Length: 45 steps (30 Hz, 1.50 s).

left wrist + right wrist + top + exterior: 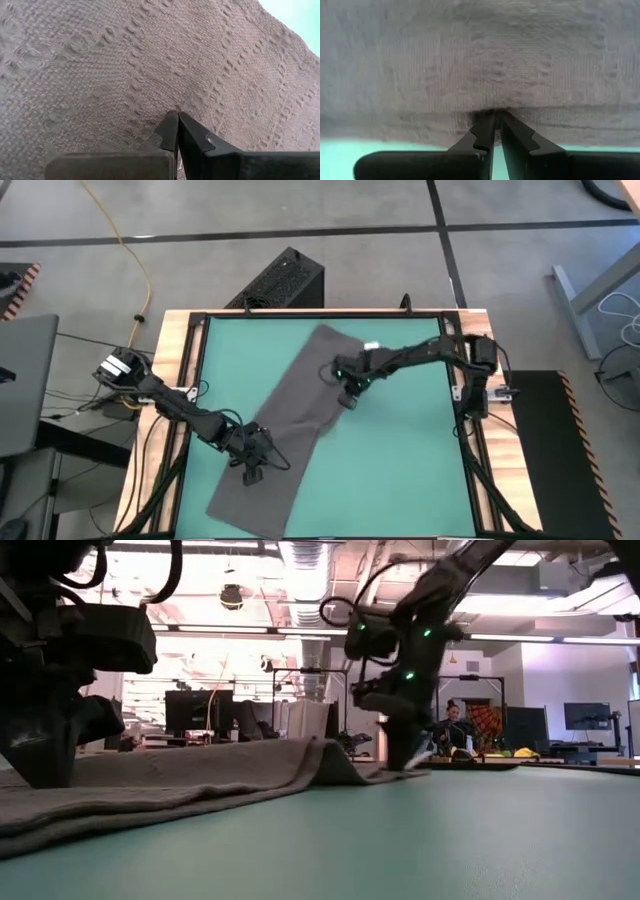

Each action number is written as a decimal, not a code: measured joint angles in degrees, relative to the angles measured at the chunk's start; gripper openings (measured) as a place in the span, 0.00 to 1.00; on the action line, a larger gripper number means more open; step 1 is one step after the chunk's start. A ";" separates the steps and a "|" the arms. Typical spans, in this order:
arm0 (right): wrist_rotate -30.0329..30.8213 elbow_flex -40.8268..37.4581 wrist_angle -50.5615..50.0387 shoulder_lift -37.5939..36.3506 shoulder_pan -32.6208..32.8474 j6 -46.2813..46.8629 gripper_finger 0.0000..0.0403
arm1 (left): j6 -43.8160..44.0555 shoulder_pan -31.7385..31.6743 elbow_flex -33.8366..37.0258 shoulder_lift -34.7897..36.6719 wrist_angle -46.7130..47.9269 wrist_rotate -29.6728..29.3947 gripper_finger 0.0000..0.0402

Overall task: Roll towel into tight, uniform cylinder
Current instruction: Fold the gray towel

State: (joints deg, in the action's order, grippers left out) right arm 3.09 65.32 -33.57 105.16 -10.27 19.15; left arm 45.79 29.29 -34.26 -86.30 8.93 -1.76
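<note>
Two dark arms work over one long dark grey knitted towel (290, 435), which lies unrolled on the green bench (400, 470), slanting from the near left edge up toward the far middle. Its small white tag (371, 346) shows at the far right edge.

Nearest, the towel's lower end lies flat close to the near edge of the bench. Just above that end, the left hand (251, 474) comes in from the left side and rests tip-down on the cloth; in the left wrist view its two fingers (170, 131) are pressed together with their tips against the weave, and no fold of fabric is visibly caught between them.

Farther off, about midway along the towel's right edge, the right hand (352, 398) reaches in from the far right corner. In the right wrist view its fingers (485, 131) stand nearly together, with the tips meeting the cloth just inside the edge where the bench shows beneath; whether they nip any fabric I cannot tell. In the low view the towel rises into a low ridge (325, 750) beside this hand.
</note>
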 joint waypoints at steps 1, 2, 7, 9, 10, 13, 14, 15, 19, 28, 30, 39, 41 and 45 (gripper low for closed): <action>1.21 -0.22 -1.01 -1.32 0.99 0.33 0.15 | -0.03 0.00 0.00 0.00 0.01 0.00 0.00; 2.38 -0.35 -1.45 -3.04 1.92 0.56 0.15 | -0.08 0.00 0.00 0.00 0.06 0.02 0.00; 14.23 0.18 -0.18 -13.57 1.66 1.50 0.15 | -0.54 0.11 0.00 0.00 0.30 1.12 0.00; 14.86 -0.42 -1.09 -15.66 -0.54 2.35 0.15 | -1.51 0.43 0.00 0.00 0.41 1.54 0.00; 14.67 -0.73 -0.82 -16.42 -1.82 3.47 0.15 | -1.82 0.57 0.00 0.01 0.42 1.55 0.00; 14.83 -2.75 -0.14 -18.40 -5.94 5.30 0.15 | -2.04 0.71 0.00 0.00 0.33 1.43 0.00; 15.18 -3.63 0.35 -18.46 -7.41 5.37 0.15 | -2.04 0.73 0.00 0.00 0.17 1.39 0.00; 14.72 -4.53 0.86 -18.40 -8.90 5.47 0.15 | -2.14 0.83 0.02 0.00 0.03 1.07 0.00; 7.51 -6.60 2.98 -16.21 -14.77 3.99 0.21 | -4.16 0.99 0.07 0.00 -1.79 0.64 0.00; 2.13 -6.84 9.10 -8.19 -23.10 -0.97 0.49 | -4.57 0.99 0.09 -0.07 -2.56 1.91 0.00; 1.33 -6.88 9.42 -6.43 -23.90 -2.92 0.55 | -4.55 0.97 0.09 -0.07 -2.56 1.92 0.00; 0.66 -6.84 10.92 -3.70 -24.67 -7.65 0.61 | -4.57 0.97 0.09 -0.07 -2.58 1.55 0.00; 0.66 -6.84 11.10 -3.67 -24.34 -7.64 0.57 | -4.60 0.92 0.09 -0.07 -2.60 1.55 0.00; 0.74 -6.84 11.42 -3.76 -23.75 -7.34 0.44 | -4.60 0.88 0.09 -0.07 -2.60 1.51 0.00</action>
State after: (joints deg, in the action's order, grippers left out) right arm 3.84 58.48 -22.15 101.40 -34.02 11.81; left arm 41.19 30.17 -34.17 -86.37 6.33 -0.25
